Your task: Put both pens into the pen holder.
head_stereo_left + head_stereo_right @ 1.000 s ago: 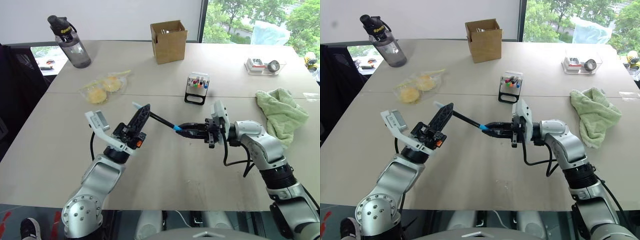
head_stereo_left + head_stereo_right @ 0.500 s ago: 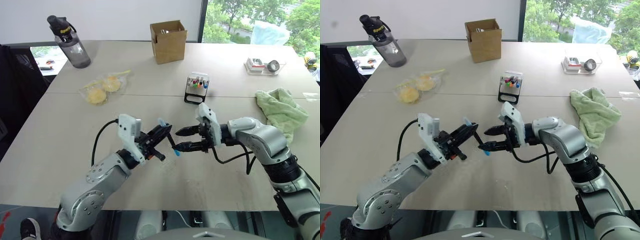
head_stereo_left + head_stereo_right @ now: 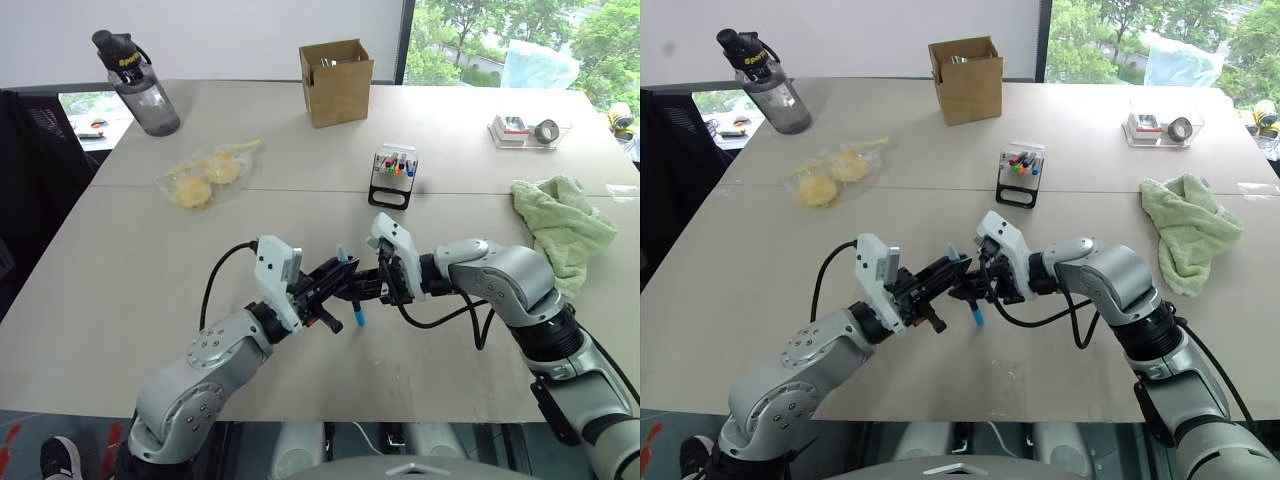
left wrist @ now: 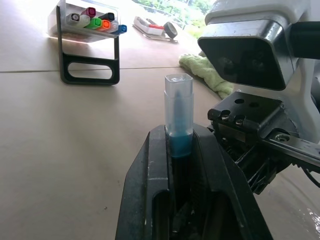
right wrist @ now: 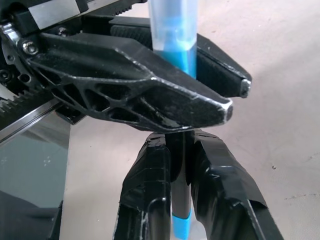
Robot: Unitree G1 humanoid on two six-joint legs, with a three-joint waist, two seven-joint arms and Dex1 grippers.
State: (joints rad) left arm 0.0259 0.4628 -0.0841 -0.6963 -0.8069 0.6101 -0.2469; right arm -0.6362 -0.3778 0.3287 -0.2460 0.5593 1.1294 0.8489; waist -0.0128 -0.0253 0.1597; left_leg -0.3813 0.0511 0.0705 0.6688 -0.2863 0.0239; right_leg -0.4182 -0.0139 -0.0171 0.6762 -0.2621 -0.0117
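One pen (image 3: 349,287) with a black barrel and light-blue cap and end stands nearly upright just above the table's near middle. My left gripper (image 3: 340,280) is shut on it just under the cap (image 4: 178,100). My right gripper (image 3: 358,290) comes in from the right and is shut on the black barrel (image 5: 179,150) lower down, close beneath the left fingers (image 5: 140,95). The blue end (image 5: 181,227) sticks out below. The pen holder (image 3: 393,175), a white-topped block on a black stand holding several coloured markers, stands farther back, apart from both grippers.
A brown cardboard box (image 3: 337,82) stands at the back centre and a dark water bottle (image 3: 140,85) at the back left. A plastic bag of yellow items (image 3: 208,175) lies left of the holder. A green towel (image 3: 565,225) and a clear tray (image 3: 530,130) are on the right.
The left wrist rolled, swinging the pen from lying across to nearly upright. The right gripper let go of the blue end, opened, then shut again on the barrel. Both hands drew nearer and closer together.
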